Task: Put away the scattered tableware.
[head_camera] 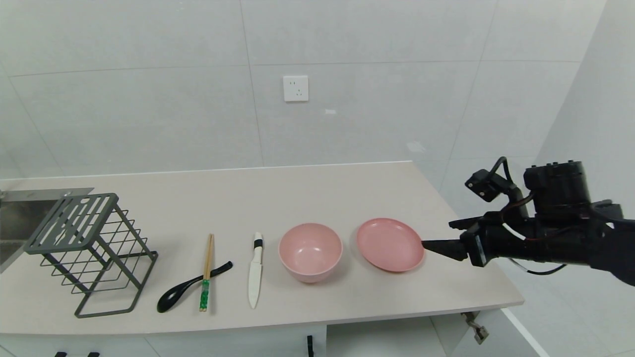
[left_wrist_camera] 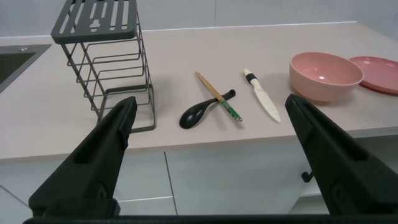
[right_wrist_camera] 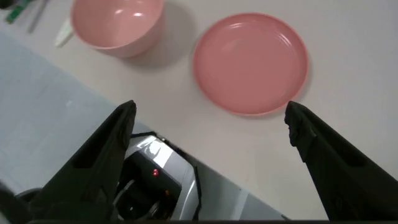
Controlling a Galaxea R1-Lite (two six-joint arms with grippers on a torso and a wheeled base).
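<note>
Head above — 3 views share bowl (head_camera: 310, 250).

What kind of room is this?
Most likely a kitchen: a long counter with a sink at one end, a wire dish rack, and a pink bowl and plate under a tiled wall.

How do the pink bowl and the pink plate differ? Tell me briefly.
The bowl is deep with tall sides; the plate is shallow and nearly flat. The bowl sits right beside the white knife; the plate lies on the bowl's other side, nearer the right end of the counter. Both are pink, empty, right way up, and rest apart on the counter.
</note>
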